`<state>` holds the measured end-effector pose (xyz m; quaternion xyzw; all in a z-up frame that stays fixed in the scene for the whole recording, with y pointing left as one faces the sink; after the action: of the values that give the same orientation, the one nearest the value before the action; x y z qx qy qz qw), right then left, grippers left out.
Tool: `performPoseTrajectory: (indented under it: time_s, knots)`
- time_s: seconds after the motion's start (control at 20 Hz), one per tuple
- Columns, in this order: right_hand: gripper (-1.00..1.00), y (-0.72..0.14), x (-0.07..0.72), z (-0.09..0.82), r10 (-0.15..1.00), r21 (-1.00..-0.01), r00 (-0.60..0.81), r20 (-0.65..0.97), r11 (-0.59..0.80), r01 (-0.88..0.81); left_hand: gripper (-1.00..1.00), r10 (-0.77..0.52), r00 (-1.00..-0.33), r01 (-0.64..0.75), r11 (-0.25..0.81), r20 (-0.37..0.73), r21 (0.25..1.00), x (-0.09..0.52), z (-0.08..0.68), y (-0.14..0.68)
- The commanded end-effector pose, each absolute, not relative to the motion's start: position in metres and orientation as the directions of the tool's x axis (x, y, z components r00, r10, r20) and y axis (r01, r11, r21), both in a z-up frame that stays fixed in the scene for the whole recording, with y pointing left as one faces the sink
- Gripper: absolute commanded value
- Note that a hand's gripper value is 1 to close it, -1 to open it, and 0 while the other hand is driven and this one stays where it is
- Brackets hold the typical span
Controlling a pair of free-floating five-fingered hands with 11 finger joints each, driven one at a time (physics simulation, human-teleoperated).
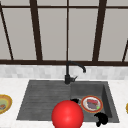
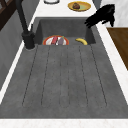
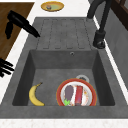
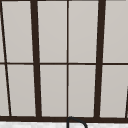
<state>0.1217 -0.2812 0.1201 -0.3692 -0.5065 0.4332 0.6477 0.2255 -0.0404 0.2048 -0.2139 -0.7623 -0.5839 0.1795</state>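
My left hand (image 3: 21, 22) hovers over the sink's front edge, where the drainboard meets the basin, with straight fingers pointing toward the sink. In the front view a red ball (image 1: 67, 115) hides most of it; only its fingertips (image 1: 74, 100) show. My right hand (image 1: 101, 118) floats at the basin's front right corner, its straight fingers (image 3: 5, 67) reaching in over the counter and holding nothing. In the left side view a hand (image 2: 101, 15) hangs above the basin's front edge; I cannot tell which. A red plate (image 3: 76, 95) of food and a banana (image 3: 35, 95) lie in the basin.
The black faucet (image 1: 68, 72) stands behind the sink's middle. A ribbed drainboard (image 1: 42, 97) forms the sink's left half. One yellow plate (image 1: 3, 103) with food sits on the left counter, another yellow plate (image 2: 79, 6) on the right. A window fills the wall behind.
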Motion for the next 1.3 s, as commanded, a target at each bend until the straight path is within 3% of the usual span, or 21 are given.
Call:
performPoseTrajectory:
  time_s: [0.0,0.1,0.15,0.25,0.35,1.25]
  knots:
    - [0.0,-0.281,0.122,0.12,0.935,-0.917,0.112,0.336,0.352,-0.187,-1.0,0.217,-0.823,0.559,0.153,0.525,0.815,0.225,0.195,-0.04]
    - [0.0,-0.281,0.122,0.12,0.935,-0.917,0.112,0.336,0.352,-0.187,-1.0,0.107,-0.809,0.587,0.206,0.578,0.783,0.231,0.205,-0.045]
    - [0.0,-0.281,0.122,0.12,0.935,-0.917,0.112,0.336,0.352,-0.187,-1.0,0.096,-0.833,0.552,0.216,0.546,0.805,0.226,0.201,-0.043]
    - [0.0,-0.281,0.122,0.12,0.935,-0.917,0.112,0.336,0.352,-0.187,-1.0,0.121,-0.831,0.556,0.222,0.543,0.801,0.23,0.199,-0.042]
    - [0.0,-0.281,0.122,0.12,0.935,-0.917,0.112,0.336,0.352,-0.187,-1.0,0.229,-0.825,0.555,0.157,0.516,0.817,0.228,0.198,-0.042]
    - [0.0,-0.281,0.122,0.12,0.935,-0.917,0.112,0.336,0.352,-0.187,-1.0,0.235,-0.83,0.545,0.148,0.506,0.825,0.229,0.249,-0.042]
